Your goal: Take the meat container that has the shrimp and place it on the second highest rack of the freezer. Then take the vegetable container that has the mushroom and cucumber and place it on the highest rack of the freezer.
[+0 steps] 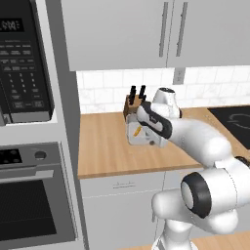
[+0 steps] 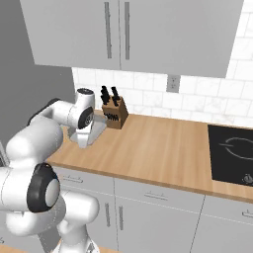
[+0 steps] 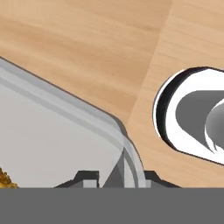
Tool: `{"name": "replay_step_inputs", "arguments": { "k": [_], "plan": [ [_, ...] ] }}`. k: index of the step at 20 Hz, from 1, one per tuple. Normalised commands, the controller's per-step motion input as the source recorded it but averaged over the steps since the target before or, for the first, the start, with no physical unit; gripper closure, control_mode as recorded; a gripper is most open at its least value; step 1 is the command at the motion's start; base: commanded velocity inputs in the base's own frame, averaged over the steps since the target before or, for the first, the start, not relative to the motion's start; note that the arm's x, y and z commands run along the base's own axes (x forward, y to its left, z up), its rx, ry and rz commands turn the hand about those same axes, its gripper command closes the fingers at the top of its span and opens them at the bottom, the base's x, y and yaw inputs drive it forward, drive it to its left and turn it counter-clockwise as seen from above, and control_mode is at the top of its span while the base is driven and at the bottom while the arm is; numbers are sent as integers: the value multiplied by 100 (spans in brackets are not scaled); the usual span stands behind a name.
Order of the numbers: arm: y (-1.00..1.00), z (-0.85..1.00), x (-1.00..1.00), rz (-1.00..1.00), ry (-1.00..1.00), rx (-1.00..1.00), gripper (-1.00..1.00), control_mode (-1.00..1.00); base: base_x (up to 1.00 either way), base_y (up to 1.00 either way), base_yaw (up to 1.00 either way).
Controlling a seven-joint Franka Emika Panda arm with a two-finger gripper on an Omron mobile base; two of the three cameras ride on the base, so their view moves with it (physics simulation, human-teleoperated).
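Low over the counter (image 1: 107, 146), arm bent forward, hand (image 3: 121, 180) pinching container (image 3: 52, 131) rim.

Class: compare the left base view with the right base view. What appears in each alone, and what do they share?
Left base view alone: the microwave above the oven, left of the counter. Right base view alone: more of the cabinet front under the counter. Shared: the wooden counter, knife block, black cooktop, wall outlet, and the clear container by the arm.

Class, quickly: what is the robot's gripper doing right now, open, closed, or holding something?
Gripper: closed on the rim of the clear, grey-walled plastic container.
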Motion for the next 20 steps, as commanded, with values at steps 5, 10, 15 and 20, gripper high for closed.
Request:
{"name": "replay_step_inputs", "arguments": {
  "k": [5, 10, 15, 20],
  "plan": [
    [-70, 12, -59, 0, -8, -10, 100, -100, 0, 0, 0],
    [-31, 42, -71, 5, -21, -2, 100, -100, 0, 0, 0],
    [-3, 65, -67, 16, -7, 0, 100, -100, 0, 0, 0],
    [-11, 54, -67, 12, 0, 0, 100, -100, 0, 0, 0]
  ]
}}
